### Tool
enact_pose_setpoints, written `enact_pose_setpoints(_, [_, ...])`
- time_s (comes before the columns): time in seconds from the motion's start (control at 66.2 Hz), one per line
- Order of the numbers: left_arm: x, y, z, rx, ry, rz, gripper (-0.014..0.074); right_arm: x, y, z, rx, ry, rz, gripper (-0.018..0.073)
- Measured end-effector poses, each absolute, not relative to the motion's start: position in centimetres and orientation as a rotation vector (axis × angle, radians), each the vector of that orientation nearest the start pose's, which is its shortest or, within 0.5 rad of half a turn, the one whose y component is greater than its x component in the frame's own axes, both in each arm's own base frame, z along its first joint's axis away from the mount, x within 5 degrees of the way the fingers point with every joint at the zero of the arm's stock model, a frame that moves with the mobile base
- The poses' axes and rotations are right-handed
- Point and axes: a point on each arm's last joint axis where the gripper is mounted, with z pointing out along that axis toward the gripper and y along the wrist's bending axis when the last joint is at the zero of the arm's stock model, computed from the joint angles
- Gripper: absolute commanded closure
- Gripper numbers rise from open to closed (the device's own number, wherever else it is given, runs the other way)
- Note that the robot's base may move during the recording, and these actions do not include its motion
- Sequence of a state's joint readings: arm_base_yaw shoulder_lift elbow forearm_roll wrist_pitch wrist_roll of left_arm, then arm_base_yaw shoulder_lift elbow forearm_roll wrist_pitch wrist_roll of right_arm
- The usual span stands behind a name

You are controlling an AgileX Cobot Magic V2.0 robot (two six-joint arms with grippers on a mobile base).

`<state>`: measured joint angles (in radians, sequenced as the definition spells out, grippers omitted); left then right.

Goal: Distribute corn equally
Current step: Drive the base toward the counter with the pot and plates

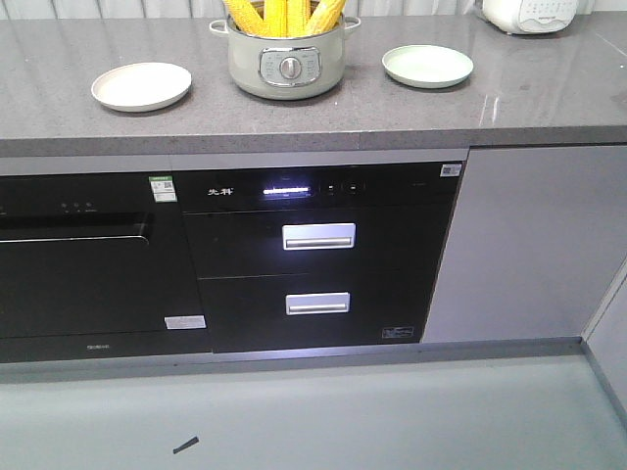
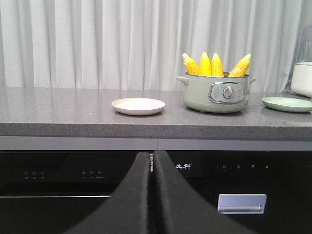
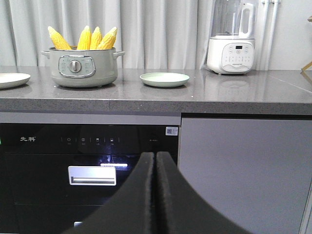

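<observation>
Left gripper point(image 2: 152, 159) and right gripper point(image 3: 155, 157), closed empty, hang below and seemingly well short of the corn point(image 2: 216, 66).

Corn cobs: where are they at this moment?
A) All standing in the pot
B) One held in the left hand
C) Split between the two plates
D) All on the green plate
A: the corn cobs stand tips-up inside the pot, while the beige plate and the green plate on either side of it hold nothing.
</observation>
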<state>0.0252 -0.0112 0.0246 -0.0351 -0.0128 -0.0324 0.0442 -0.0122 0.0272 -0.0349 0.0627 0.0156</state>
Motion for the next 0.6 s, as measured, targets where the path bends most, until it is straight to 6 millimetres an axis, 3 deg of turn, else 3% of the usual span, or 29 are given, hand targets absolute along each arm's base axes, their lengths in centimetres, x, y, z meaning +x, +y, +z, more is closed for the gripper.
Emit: enact_pose_setpoints(0.604, [5.63,0.15,20.66,-0.069,1.483,-0.034,0.0603,5.66,0.23,19.9,-0.048,1.561,0.018,0.0565])
